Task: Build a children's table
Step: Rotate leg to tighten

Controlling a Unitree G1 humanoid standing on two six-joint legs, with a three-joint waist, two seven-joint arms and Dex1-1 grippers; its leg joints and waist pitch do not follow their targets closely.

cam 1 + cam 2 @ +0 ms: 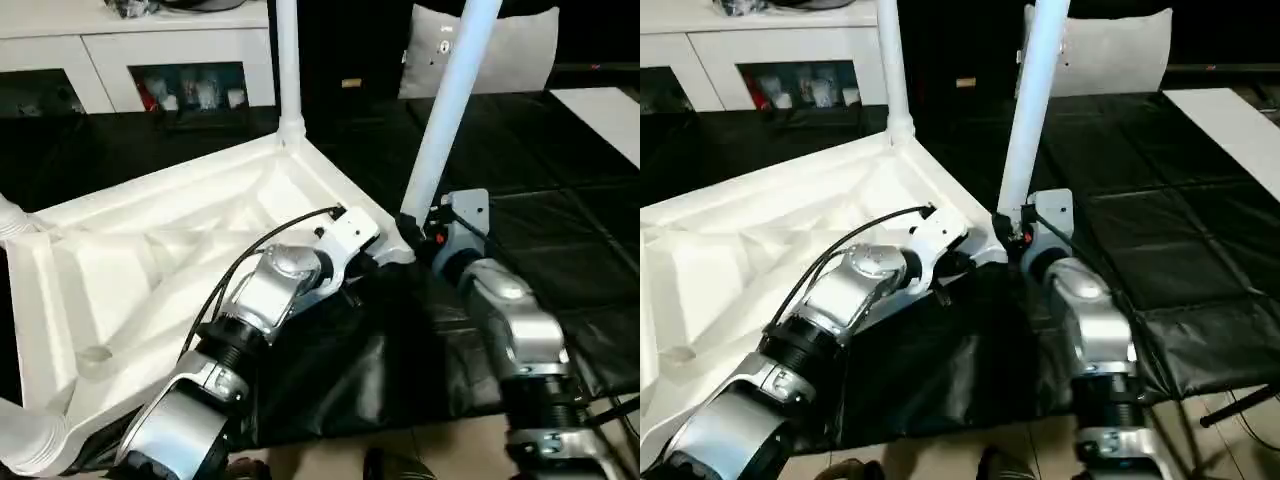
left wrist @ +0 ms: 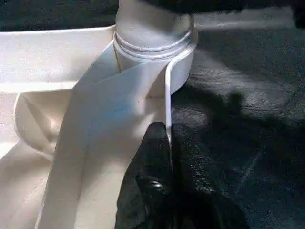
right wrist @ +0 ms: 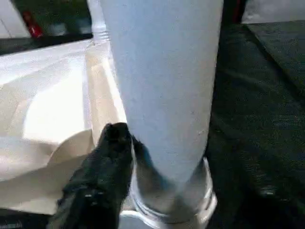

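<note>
White leg upright, seated in round corner socket of table. One black finger of right hand pressed against leg's base, just above socket. Black bench beyond leg.

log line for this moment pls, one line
stage: leg fitting | tabletop: upside down on black cover | near leg: standing in corner socket | left pincer: shut on tabletop rim | right pincer: around leg base
</note>
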